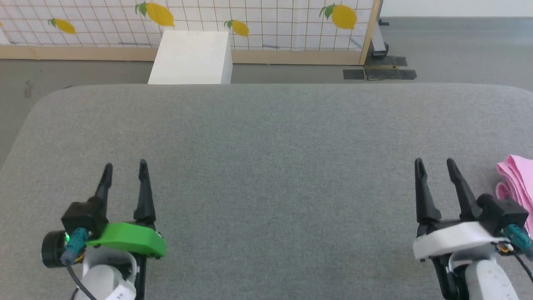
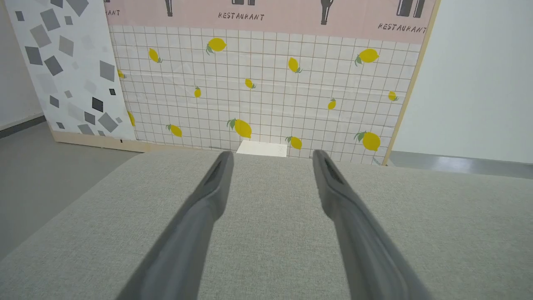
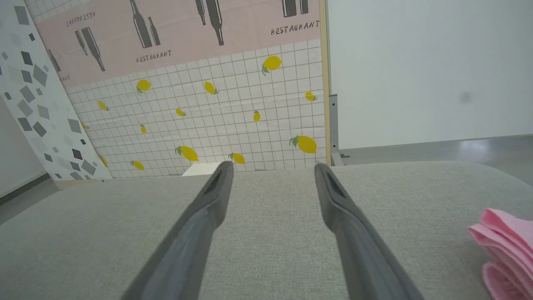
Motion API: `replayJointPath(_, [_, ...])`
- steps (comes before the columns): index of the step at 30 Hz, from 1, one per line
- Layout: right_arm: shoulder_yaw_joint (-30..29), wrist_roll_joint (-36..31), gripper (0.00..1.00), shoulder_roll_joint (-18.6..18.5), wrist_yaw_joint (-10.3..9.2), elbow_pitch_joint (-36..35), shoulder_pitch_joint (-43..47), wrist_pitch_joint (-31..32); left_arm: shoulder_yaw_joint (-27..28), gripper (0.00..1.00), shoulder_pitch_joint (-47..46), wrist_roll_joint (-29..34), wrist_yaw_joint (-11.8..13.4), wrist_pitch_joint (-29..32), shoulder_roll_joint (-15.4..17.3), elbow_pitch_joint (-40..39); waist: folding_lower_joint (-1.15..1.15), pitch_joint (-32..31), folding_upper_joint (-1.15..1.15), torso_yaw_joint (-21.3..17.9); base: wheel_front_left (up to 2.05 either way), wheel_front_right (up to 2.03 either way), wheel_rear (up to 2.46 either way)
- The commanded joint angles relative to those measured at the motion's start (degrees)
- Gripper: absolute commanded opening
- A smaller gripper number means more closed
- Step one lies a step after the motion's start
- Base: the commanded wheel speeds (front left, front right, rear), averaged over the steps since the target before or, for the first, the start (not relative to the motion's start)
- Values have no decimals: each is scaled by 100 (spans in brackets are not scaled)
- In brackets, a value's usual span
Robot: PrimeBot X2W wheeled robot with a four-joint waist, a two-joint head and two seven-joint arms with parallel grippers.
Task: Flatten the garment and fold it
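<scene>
The left gripper [image 1: 125, 164] and right gripper [image 1: 434, 161] hover well above the near part of the grey pad [image 1: 266, 137], well apart, each with its fingers spread wide and holding nothing. Just to the right of the right gripper the pink garment [image 1: 518, 179] lies bunched in folds on the pad, clear of the fingers and cut off by the head view's border. Broad grey cloth runs between and ahead of the grippers to the pad's far edge with its rounded corners, then floor, a white box [image 1: 191, 56] and a lemon-print screen [image 1: 266, 25].
</scene>
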Motion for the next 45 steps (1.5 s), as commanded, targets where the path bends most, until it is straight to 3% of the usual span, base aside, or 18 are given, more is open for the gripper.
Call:
replayJointPath(1, [26, -6, 100, 2, -9, 6, 131, -38, -59, 100, 90, 100, 45, -10, -29, 68, 0, -44, 0, -41, 0, 0, 0])
replayJointPath(33, [61, -230, 100, 3, -9, -334, 571, 301, -399, 100, 285, 89, 130, -163, -75, 393, 0, -112, 0, -30, 0, 0, 0])
replayJointPath(34, [71, -257, 0, -2, 0, -305, 483, 291, -411, 0, 279, 133, 84, -112, -109, 390, 0, -111, 0, -31, 0, 0, 0])
replayJointPath(45, [94, -309, 0, -2, -1, -356, 495, 360, -408, 0, 305, 194, 85, -24, -134, 319, 0, -122, 0, -41, 0, 0, 0])
